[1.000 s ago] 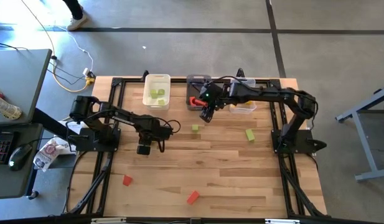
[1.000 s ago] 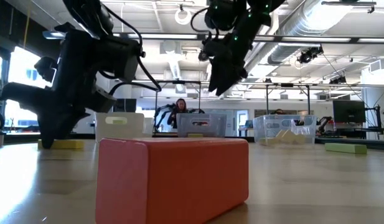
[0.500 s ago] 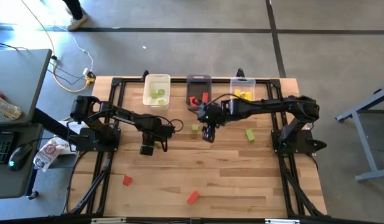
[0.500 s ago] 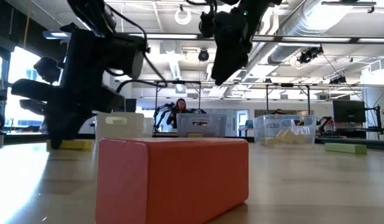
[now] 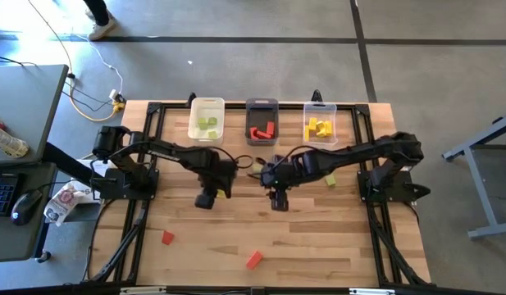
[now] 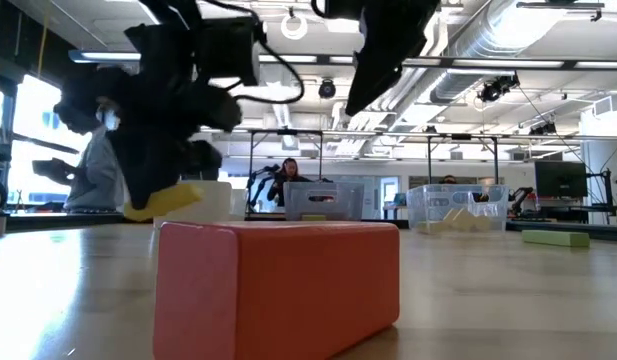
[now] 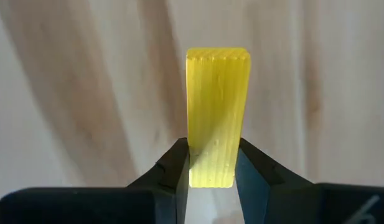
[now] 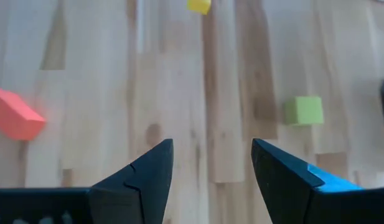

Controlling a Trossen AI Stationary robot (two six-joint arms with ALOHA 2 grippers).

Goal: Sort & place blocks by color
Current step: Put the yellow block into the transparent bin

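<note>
We see the left gripper (image 7: 211, 177) clamped on a small yellow plastic bar (image 7: 216, 115), a grip only the left wrist view makes plain; from above, the left gripper (image 5: 206, 199) partly hides it over the wooden table (image 5: 318, 246). The right gripper (image 8: 211, 163) hangs open mid-table, facing a light green cube (image 8: 304, 110) and a red block (image 8: 16, 115).

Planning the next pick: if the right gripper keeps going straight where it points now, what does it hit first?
Likely bare tabletop: the open right gripper points down between a green cube and a red block, both off its line.
</note>
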